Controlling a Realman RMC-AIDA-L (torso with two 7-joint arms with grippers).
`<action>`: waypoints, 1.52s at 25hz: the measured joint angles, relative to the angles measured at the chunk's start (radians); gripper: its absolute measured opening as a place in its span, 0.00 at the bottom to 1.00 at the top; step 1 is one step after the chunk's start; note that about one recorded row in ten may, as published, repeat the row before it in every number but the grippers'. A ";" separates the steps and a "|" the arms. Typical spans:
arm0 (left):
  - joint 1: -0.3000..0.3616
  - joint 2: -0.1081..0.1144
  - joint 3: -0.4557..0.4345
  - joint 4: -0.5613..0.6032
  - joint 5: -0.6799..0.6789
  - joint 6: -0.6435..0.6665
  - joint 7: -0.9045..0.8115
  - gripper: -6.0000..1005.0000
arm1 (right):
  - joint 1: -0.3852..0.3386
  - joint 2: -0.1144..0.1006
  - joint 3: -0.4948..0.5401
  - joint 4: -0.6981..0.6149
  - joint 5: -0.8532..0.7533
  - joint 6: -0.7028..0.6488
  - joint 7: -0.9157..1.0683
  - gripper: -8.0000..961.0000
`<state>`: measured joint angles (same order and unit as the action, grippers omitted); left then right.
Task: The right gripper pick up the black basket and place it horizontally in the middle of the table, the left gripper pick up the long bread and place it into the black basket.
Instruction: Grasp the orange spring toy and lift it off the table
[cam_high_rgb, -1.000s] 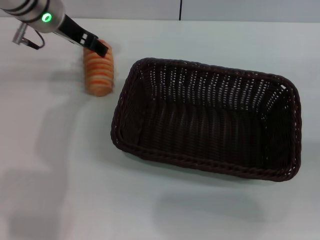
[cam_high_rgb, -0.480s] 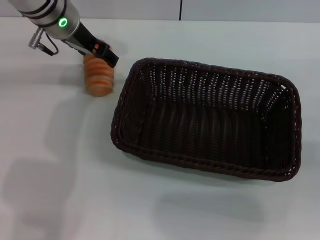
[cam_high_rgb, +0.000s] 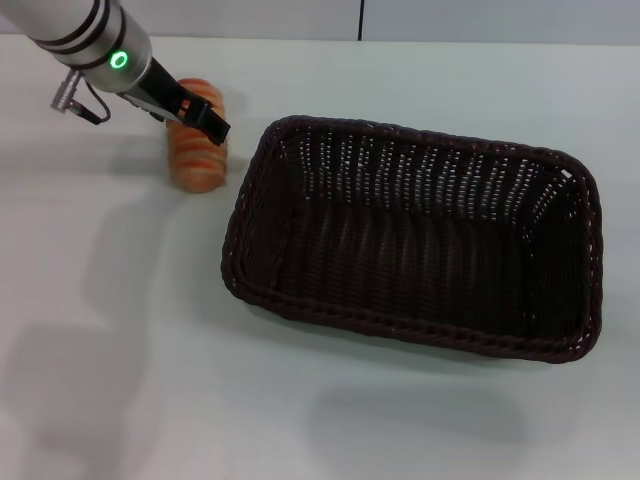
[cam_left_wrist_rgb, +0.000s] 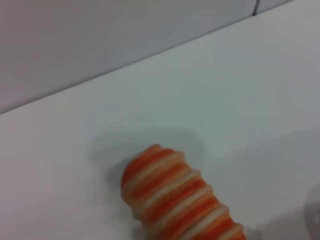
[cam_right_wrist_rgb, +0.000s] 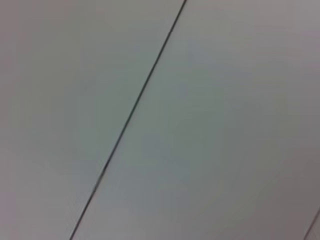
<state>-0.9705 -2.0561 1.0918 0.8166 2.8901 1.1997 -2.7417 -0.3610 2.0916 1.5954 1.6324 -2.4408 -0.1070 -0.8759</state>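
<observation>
The long bread (cam_high_rgb: 196, 152), orange-brown with pale ridges, lies on the white table (cam_high_rgb: 120, 330) at the far left, just left of the black basket (cam_high_rgb: 400, 327). The basket sits in the middle-right of the table with its long side across, and nothing is in it. My left gripper (cam_high_rgb: 216, 128), on the silver arm with the green ring light, reaches in from the far left corner and hangs over the bread's far end. The bread's rounded end also shows in the left wrist view (cam_left_wrist_rgb: 175, 197). My right gripper is out of view.
The right wrist view shows only a plain grey surface with a dark seam (cam_right_wrist_rgb: 130, 117). A grey wall (cam_high_rgb: 200, 18) runs along the table's far edge. Bare tabletop lies in front of the basket and to its left.
My left gripper has moved right and toward the near side, over the bread's far end. The bread and the basket have not moved.
</observation>
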 joint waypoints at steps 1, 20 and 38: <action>0.010 0.000 0.000 0.005 0.000 -0.011 0.001 0.81 | -0.002 -0.001 -0.010 -0.008 0.000 -0.035 0.000 0.61; -0.038 0.015 -0.012 -0.139 -0.001 -0.083 0.005 0.77 | 0.007 -0.004 -0.071 0.005 0.006 -0.112 0.011 0.61; -0.047 0.004 -0.011 -0.205 -0.004 -0.117 0.017 0.73 | 0.007 -0.004 -0.107 0.017 0.001 -0.140 0.006 0.61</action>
<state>-1.0172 -2.0518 1.0806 0.6115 2.8866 1.0822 -2.7243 -0.3536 2.0873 1.4885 1.6494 -2.4393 -0.2471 -0.8697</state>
